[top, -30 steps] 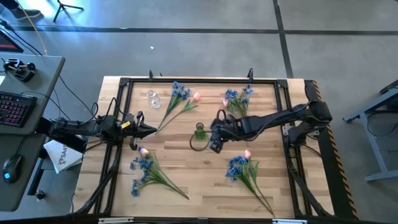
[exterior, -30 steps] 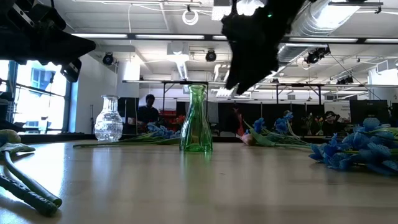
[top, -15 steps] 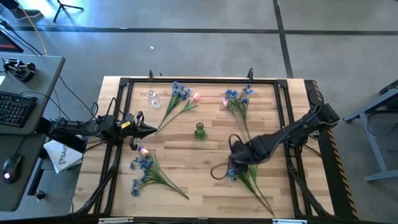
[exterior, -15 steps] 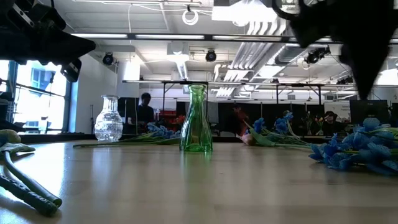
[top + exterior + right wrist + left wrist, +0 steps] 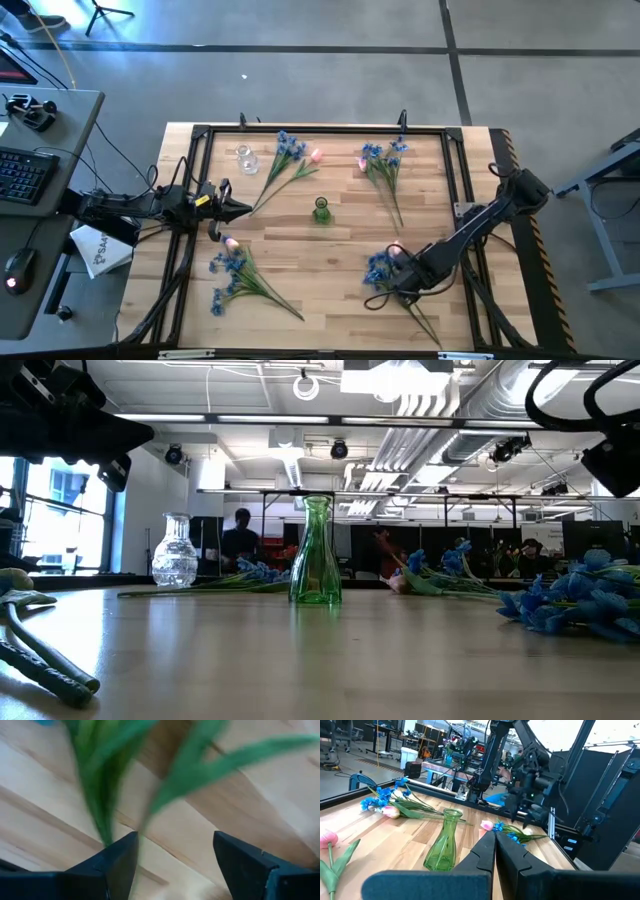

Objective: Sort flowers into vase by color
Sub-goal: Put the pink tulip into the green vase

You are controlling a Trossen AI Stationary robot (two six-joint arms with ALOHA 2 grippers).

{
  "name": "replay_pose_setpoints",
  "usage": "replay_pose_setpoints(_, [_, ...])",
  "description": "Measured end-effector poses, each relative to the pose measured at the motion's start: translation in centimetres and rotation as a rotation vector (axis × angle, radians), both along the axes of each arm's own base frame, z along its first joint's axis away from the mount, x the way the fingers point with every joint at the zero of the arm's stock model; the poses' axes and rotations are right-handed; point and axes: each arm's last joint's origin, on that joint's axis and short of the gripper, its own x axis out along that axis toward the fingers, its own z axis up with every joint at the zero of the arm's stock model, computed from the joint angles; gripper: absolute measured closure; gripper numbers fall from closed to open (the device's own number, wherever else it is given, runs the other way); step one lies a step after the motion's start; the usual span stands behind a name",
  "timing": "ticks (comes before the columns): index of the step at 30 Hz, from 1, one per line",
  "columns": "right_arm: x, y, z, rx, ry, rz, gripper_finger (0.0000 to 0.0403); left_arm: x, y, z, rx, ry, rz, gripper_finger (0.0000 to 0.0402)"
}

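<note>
step in hand, judged from the layout: picking one stem out of the flower bunch at the table's front right. right gripper low over that bunch, fingers spread wide with green leaves between and beyond them, nothing clamped yet. best done by singling out one thin stem, not a fistful of leaves; centring it between the pads, closing low on the stem and clear of the blossoms, then lifting straight so neighbours do not drag along. left gripper parked at the table's left edge, fingers pressed together, holding nothing.

flowers: four loose bunches lying flat on the wooden table, each mixing small blue sprays with a pink tulip on long green stems. one bunch at back left near the clear vase, one at back right, one at front left. green vase upright at the table's middle, no stems in it; clear vase likewise without stems.
</note>
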Motion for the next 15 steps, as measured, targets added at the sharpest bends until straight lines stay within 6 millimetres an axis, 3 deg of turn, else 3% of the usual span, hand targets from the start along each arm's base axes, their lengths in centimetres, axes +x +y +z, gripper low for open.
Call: replay_pose_setpoints(15, [-0.6, -0.9, -2.4, -0.1, -0.083, -0.071, 0.0264, 0.0, 0.0, 0.0, 0.0, 0.0, 0.0, 0.0401])
